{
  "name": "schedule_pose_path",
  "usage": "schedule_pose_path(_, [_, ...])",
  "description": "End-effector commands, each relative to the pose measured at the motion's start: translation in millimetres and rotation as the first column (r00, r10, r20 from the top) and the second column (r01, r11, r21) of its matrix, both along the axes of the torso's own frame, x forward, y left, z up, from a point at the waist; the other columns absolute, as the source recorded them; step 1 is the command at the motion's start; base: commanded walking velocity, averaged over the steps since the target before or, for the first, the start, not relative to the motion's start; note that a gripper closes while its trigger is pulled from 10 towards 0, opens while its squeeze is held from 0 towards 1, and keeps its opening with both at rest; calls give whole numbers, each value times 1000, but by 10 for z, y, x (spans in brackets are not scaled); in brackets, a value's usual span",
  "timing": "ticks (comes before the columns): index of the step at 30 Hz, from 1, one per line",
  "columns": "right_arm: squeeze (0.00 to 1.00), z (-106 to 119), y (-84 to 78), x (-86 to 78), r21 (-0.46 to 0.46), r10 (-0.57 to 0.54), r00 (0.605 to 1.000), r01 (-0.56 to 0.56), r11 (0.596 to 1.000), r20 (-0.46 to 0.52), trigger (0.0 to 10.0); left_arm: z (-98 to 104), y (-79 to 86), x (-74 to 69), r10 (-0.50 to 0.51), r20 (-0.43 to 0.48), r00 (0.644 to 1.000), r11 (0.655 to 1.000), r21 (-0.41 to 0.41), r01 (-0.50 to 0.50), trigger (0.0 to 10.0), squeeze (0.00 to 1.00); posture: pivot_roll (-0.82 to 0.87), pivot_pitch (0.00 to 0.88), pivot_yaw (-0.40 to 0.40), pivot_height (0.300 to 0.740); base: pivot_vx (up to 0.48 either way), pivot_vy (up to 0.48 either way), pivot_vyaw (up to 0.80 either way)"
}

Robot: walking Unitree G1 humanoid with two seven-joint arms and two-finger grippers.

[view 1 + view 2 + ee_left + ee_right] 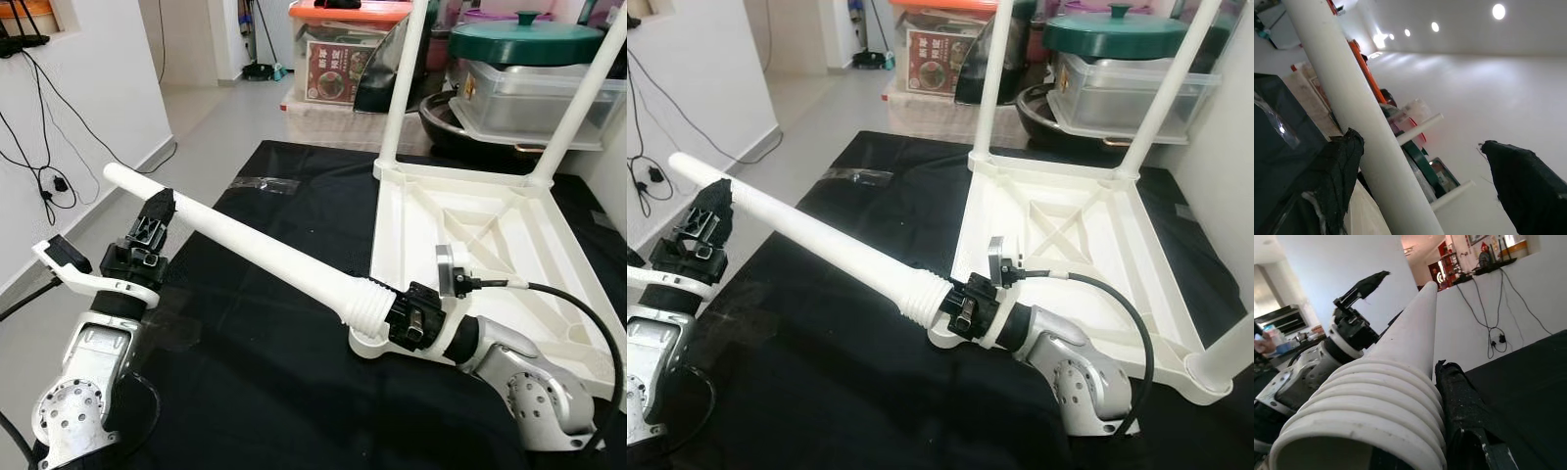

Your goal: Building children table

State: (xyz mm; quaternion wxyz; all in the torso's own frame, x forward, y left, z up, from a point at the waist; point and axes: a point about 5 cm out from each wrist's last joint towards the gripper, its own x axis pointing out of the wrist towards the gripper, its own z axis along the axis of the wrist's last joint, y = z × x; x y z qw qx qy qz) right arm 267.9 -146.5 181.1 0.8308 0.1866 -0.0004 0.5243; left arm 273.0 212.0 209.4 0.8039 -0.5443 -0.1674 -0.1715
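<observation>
White table leg (pixel 265 250) slants across black counter (pixel 255 392). Right gripper (pixel 392 318) jaws clamp its threaded end by upturned tabletop (pixel 470 225) corner socket; left gripper (pixel 152 220) jaws spread, leg's far-left end betw. them.

The upturned table (pixel 470 225) runs off the right edge; its two standing legs (pixel 404 88) are cut by the top edge; the right gripper (pixel 416 318) hides part of the loose leg's (pixel 265 250) threaded end.

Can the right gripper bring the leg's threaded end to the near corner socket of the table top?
Probably yes: the right gripper holds the leg by its threads above and in front of the socket; nothing lies between.
</observation>
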Motion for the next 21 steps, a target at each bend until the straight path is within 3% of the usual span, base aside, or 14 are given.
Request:
schedule_pose_path(1, [0, 44, -27, 24, 24, -19, 1000, 18, 1000, 18, 0, -19, -3, -7, -16, -16, 1000, 1000, 4, 16, 10000, 0, 55, 0, -30, 740, 0, 0, 0])
schedule_pose_path(6, [0, 74, 38, -55, 52, 68, 998, -69, 996, 19, 0, -67, 3, 8, -15, -44, 999, 1000, 4, 16, 10000, 0, 54, 0, -30, 740, 0, 0, 0])
schedule_pose_path(9, [0, 45, 62, -175, 56, 177, 984, -177, 983, -2, 0, -88, 26, 24, -12, -54, 998, 1000, 9, 13, 10000, 0, 53, 0, -35, 740, 0, 0, 0])
schedule_pose_path(15, [0, 20, 34, -220, 93, 239, 971, -235, 968, -31, 0, -132, 61, 58, -4, -81, 997, 1000, 4, 4, 10000, 0, 52, 0, -36, 740, 0, 0, 0])
schedule_pose_path(21, [0, -47, 46, -262, 72, 281, 958, -277, 958, -54, 0, -130, 54, 65, -4, -80, 997, 1000, 4, 4, 10000, 0, 55, 0, -37, 740, 0, 0, 0])
